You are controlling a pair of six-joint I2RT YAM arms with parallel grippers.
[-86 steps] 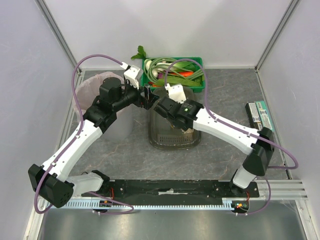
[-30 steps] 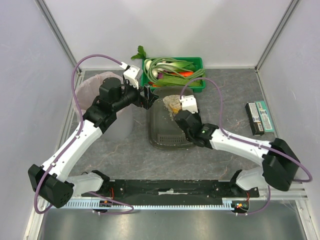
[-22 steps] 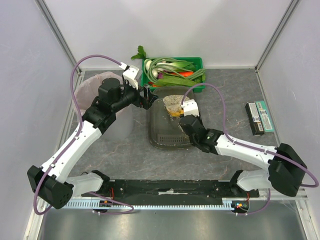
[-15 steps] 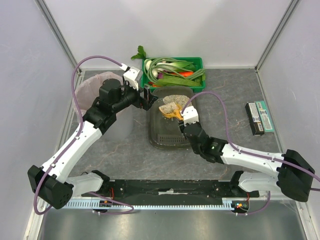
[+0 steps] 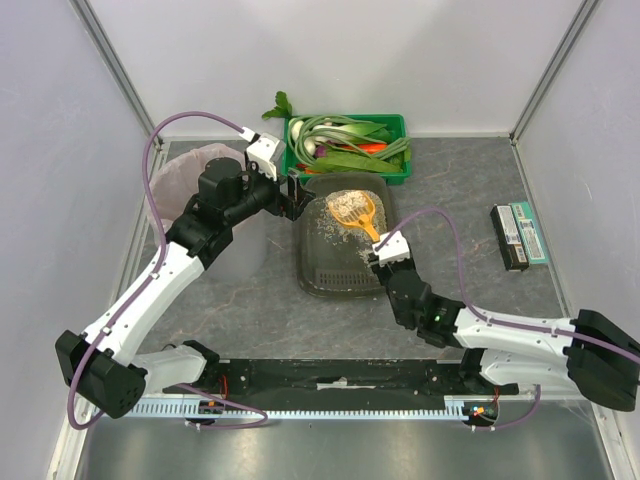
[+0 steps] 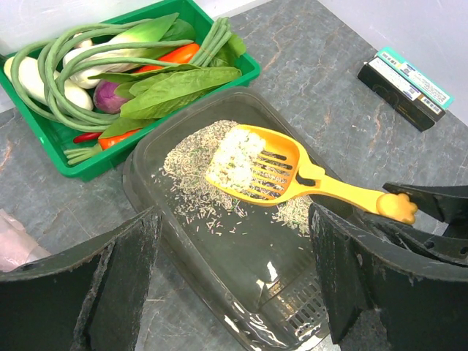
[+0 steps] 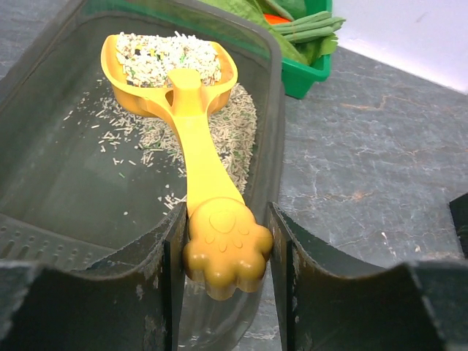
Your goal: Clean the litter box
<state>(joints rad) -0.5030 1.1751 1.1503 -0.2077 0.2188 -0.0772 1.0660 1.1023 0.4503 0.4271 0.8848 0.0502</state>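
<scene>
The litter box (image 5: 306,262) is a dark grey tray at the table's middle, with pale litter heaped at its far end. A yellow scoop (image 5: 355,211) loaded with litter is held over that heap. My right gripper (image 5: 386,250) is shut on the scoop's paw-shaped handle end (image 7: 227,248), just outside the tray's right rim (image 7: 272,131). In the right wrist view the scoop head (image 7: 168,62) is full. My left gripper (image 5: 295,195) stands open at the tray's far left corner. In its wrist view the left gripper (image 6: 234,219) holds nothing between its fingers.
A round grey bin with a pink liner (image 5: 205,200) stands left of the tray, under my left arm. A green crate of vegetables (image 5: 350,145) sits right behind the tray. Two small flat boxes (image 5: 520,235) lie at the right, near the wall.
My right arm has drawn back toward the near edge, keeping the loaded scoop's head over the tray's far end. The left arm has not moved.
</scene>
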